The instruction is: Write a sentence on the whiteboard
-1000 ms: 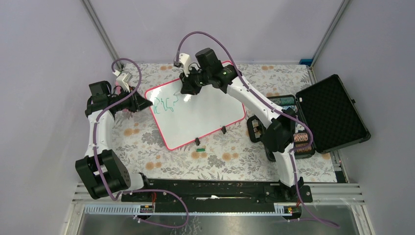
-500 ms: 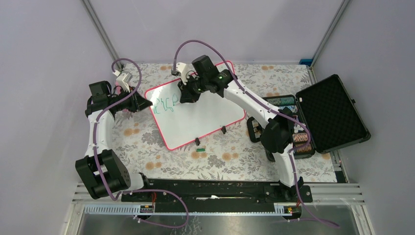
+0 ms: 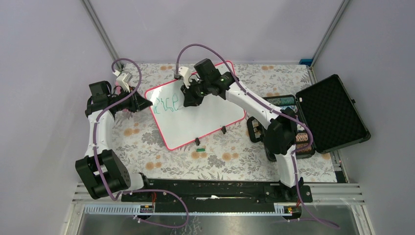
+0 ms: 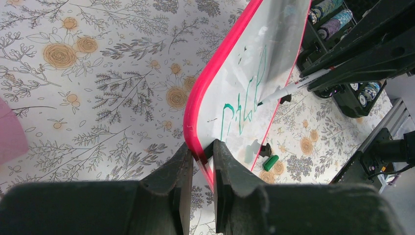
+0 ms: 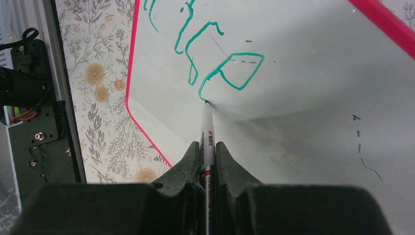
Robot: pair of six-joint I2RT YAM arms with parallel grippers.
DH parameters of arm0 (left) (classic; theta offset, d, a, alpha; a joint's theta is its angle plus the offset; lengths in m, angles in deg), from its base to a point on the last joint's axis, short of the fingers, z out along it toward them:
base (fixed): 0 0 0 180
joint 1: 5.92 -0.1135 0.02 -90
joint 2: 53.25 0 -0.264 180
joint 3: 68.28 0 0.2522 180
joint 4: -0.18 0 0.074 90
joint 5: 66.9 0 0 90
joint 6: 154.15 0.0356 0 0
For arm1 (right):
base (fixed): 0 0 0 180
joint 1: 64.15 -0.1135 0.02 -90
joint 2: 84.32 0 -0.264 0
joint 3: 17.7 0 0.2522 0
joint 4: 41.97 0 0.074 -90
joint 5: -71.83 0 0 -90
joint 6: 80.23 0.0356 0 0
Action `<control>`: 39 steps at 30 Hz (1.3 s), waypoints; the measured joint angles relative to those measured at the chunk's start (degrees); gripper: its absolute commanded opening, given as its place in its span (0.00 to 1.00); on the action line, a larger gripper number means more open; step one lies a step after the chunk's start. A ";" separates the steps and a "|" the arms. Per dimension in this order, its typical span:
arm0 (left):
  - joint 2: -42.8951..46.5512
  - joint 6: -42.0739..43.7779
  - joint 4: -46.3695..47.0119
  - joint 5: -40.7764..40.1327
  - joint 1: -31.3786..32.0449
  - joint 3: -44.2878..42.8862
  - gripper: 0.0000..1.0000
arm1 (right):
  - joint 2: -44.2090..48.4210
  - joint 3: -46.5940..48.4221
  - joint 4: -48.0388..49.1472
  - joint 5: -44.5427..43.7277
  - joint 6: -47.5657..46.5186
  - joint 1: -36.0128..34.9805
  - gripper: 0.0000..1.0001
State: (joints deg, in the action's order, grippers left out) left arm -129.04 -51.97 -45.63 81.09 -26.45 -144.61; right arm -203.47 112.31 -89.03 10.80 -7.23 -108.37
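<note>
The whiteboard [image 3: 210, 115], glossy white in a pink-red frame, lies slanted on the flowered table. My left gripper [image 3: 143, 102] is shut on its left corner; in the left wrist view the fingers [image 4: 201, 152] pinch the red frame [image 4: 195, 112]. My right gripper [image 3: 189, 99] is shut on a white marker [image 5: 207, 128] whose tip touches the board [image 5: 303, 98] at the end of a green stroke. The sentence [image 3: 165, 104], a few teal letters [image 5: 215, 68], sits near the board's left end; it also shows in the left wrist view as scrawled letters [image 4: 244, 105] beside the marker [image 4: 293, 86].
A green marker cap [image 3: 199, 149] lies on the table just below the board's near edge. Two small black clips [image 3: 197, 141] [image 3: 223, 129] sit on that edge. An open black foam-lined case [image 3: 333, 112] with rows of round pieces stands at the right.
The right gripper has shifted slightly with the marker, and the green writing has grown by a letter towards the right. The left arm has not moved.
</note>
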 measured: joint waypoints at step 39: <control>1.51 3.06 -2.10 0.83 0.46 0.35 0.40 | 13.68 -15.52 1.22 11.26 2.14 5.97 0.00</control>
State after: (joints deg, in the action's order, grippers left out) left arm -127.53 -48.91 -47.73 81.92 -25.99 -144.26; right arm -189.79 96.79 -87.81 22.06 -5.09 -102.41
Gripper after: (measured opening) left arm 0.393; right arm 0.162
